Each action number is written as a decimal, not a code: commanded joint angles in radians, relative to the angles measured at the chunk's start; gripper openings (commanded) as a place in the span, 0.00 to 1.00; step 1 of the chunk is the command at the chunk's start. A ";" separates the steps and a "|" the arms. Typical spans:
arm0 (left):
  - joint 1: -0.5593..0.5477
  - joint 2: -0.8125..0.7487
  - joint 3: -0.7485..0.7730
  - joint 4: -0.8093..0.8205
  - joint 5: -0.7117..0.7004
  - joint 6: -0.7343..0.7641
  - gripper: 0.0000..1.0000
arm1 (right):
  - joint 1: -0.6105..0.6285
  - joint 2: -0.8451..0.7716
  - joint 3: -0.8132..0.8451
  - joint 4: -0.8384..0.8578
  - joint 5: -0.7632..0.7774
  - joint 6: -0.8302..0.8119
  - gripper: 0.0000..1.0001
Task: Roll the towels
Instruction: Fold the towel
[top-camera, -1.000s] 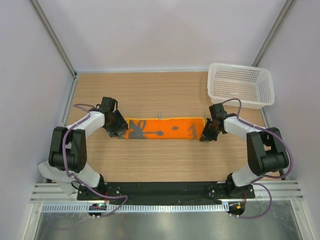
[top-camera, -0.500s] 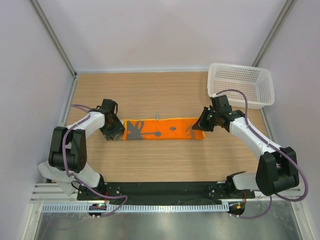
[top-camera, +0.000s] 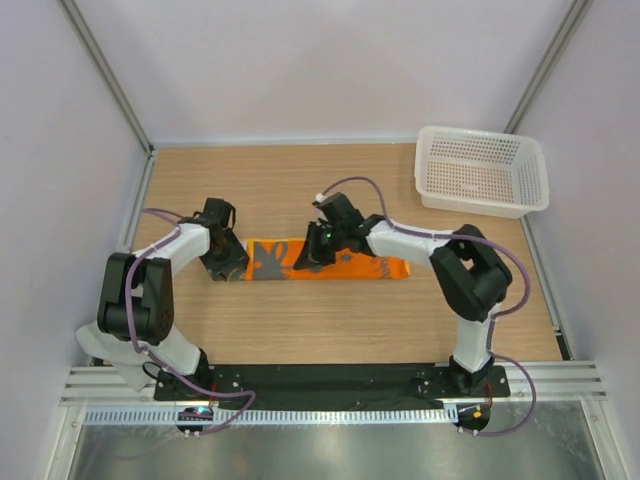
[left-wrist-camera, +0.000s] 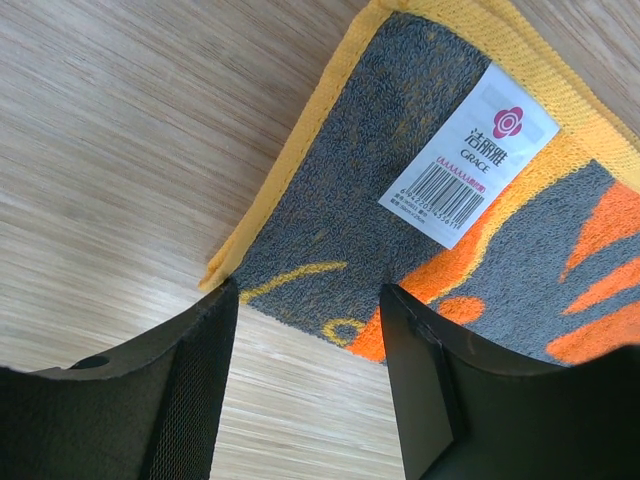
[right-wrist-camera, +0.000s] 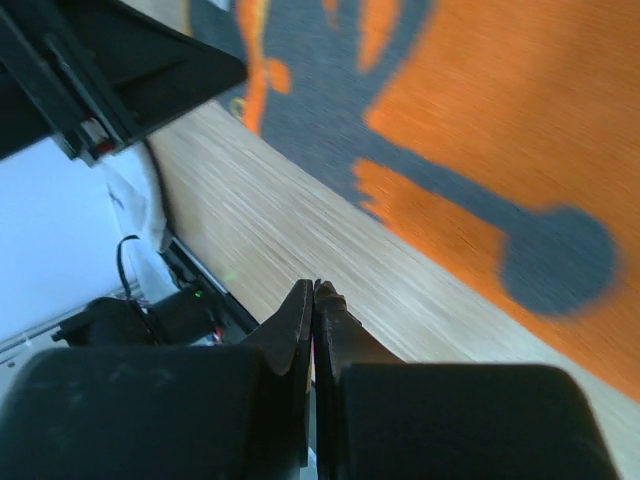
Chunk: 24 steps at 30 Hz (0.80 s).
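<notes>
**Orange towel flat on bench; left end effector open, right closed and empty**

The wooden bench (top-camera: 340, 320) carries all items. A white perforated basket (top-camera: 481, 172) stands at its far right corner, well apart from the work.

The orange towel (top-camera: 385, 268) lies flat and unrolled as a long strip across the middle of the bench, running left to right. It has a yellow border and dark grey figures on its face.

The left end effector (top-camera: 233, 265) is at the towel's left end. In the left wrist view its jaws stand apart, with the near corner of that end showing between the fingers (left-wrist-camera: 190, 370). Nothing is gripped. Contact with the cloth cannot be confirmed.

The right end effector (top-camera: 312, 250) sits over the left half of the towel, the arm reaching across from the right. Its fingertips are pressed together and hold nothing.

A white barcode label (left-wrist-camera: 468, 155) lies on a grey patch just inside the yellow border at the left end.
</notes>
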 joint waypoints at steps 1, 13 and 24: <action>-0.003 0.006 -0.001 0.009 0.001 0.014 0.60 | 0.041 0.122 0.105 0.149 -0.056 0.084 0.01; -0.003 -0.017 -0.009 -0.003 -0.019 0.026 0.59 | 0.064 0.311 0.101 0.269 -0.089 0.122 0.01; 0.000 0.000 0.002 -0.015 -0.049 0.029 0.59 | -0.071 0.222 -0.234 0.387 -0.136 0.084 0.01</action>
